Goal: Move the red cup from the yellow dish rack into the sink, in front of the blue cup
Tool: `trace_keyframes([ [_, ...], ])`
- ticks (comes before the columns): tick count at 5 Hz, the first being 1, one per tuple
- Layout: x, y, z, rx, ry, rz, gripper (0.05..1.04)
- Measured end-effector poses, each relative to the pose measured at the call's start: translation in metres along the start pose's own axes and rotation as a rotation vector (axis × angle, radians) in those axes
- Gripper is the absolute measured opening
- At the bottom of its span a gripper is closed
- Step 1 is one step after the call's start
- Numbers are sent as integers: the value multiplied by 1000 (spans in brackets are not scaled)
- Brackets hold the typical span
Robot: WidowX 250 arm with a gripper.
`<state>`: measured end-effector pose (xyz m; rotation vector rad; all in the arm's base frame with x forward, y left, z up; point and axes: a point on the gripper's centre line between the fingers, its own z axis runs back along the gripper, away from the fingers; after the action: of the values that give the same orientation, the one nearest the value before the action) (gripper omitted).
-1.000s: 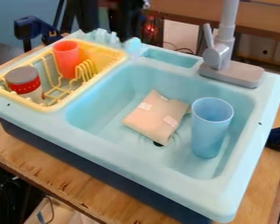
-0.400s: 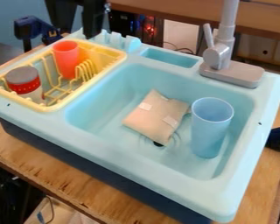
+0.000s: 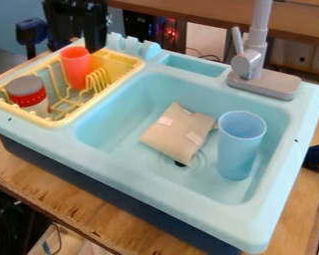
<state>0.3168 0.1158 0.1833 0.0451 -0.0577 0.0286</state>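
The sink (image 3: 179, 191) looks smooth, softly glossy plastic, as does the blue cup (image 3: 240, 144) at its basin's three o'clock. At ten o'clock, the rack (image 3: 61, 121) is plastic too. The beige pouch (image 3: 178, 133) seems matt cloth, though possibly paper. The counter (image 3: 36, 174) is rough-edged wood.

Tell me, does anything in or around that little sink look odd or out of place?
Perhaps the tan pouch: it lies in the basin beside the blue cup, an unusual thing among dishes. I see no spill.
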Motion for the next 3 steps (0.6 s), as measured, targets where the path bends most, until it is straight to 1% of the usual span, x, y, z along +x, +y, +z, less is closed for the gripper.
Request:
trace_keyframes([
  [1,8,3,-6,0,0,-9,1001],
  [2,14,4,-14,-6,19,-14,1001],
  [3,17,5,-18,-9,31,-21,1001],
])
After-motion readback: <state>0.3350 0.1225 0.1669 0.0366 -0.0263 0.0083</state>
